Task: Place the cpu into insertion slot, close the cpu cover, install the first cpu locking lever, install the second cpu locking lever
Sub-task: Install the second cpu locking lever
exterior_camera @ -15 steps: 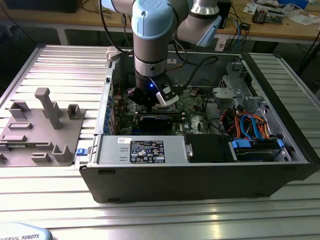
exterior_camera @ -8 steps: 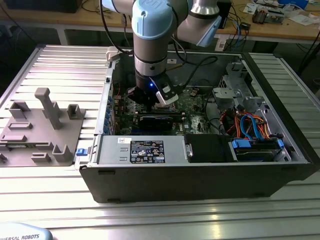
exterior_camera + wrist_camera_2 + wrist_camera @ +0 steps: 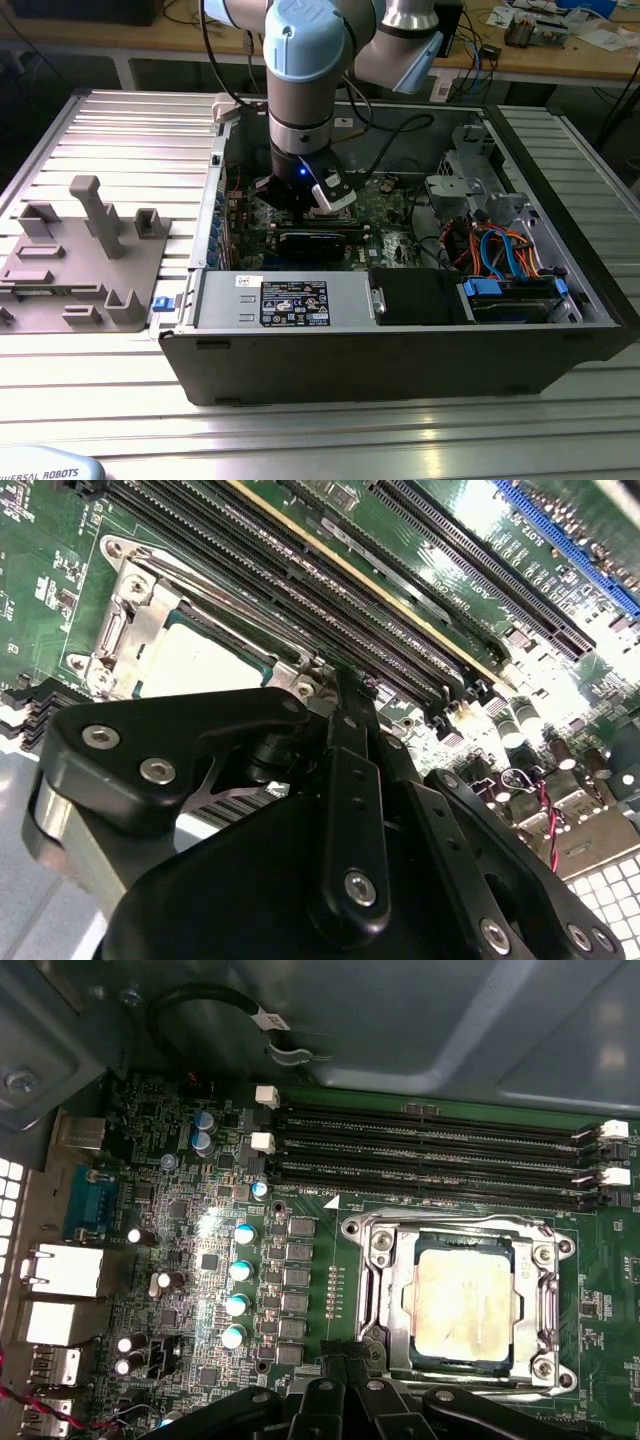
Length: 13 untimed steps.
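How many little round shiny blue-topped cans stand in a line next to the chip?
4, lined up on the green board beside the cpu. More may hide elsewhere.

We see the cpu [image 3: 464, 1298], a dull silver square, lying flat in the insertion slot [image 3: 381, 1300] on the green board. The cpu cover [image 3: 455, 1228] frames it, lying closed around its edges.

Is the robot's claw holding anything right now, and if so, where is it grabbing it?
It cannot be told. The gripper sits low beside the cpu cover, which lies closed over the cpu, but its fingertips are too dark to make out.
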Available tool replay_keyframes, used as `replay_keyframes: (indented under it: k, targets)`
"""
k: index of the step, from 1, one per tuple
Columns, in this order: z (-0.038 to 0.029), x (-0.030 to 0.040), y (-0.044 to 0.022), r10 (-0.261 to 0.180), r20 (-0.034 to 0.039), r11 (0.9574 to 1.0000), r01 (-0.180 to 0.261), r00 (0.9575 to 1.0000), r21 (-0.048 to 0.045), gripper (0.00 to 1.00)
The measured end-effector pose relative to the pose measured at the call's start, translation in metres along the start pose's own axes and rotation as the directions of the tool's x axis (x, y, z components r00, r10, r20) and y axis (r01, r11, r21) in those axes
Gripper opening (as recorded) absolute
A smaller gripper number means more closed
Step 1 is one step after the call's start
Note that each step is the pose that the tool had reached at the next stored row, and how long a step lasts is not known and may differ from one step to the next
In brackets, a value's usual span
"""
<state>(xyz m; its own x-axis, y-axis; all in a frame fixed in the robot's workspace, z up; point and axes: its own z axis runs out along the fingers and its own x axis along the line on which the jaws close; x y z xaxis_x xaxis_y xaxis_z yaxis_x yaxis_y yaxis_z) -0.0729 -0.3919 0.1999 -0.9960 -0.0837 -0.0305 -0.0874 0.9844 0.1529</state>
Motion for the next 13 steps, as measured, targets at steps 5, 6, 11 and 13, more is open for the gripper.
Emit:
replay_keyframes:
  k: [5,6,11,13]
  targets:
    - [-0.0022,-0.0007,0.0008,0.000,-0.0003,1.0000,0.000,1.0000,0.0069,0.11]
    - [-0.0026,-0.0013,0.0009,0.000,-0.0006,0.9999,0.000,1.0000,0.0113,0.11]
    - [-0.0065,-0.0125,0.0020,0.000,-0.0024,0.9998,0.000,1.0000,0.0180,0.11]
    - [-0.0093,-0.0190,0.0023,0.000,-0.0041,0.9998,0.000,1.0000,0.0174,0.11]
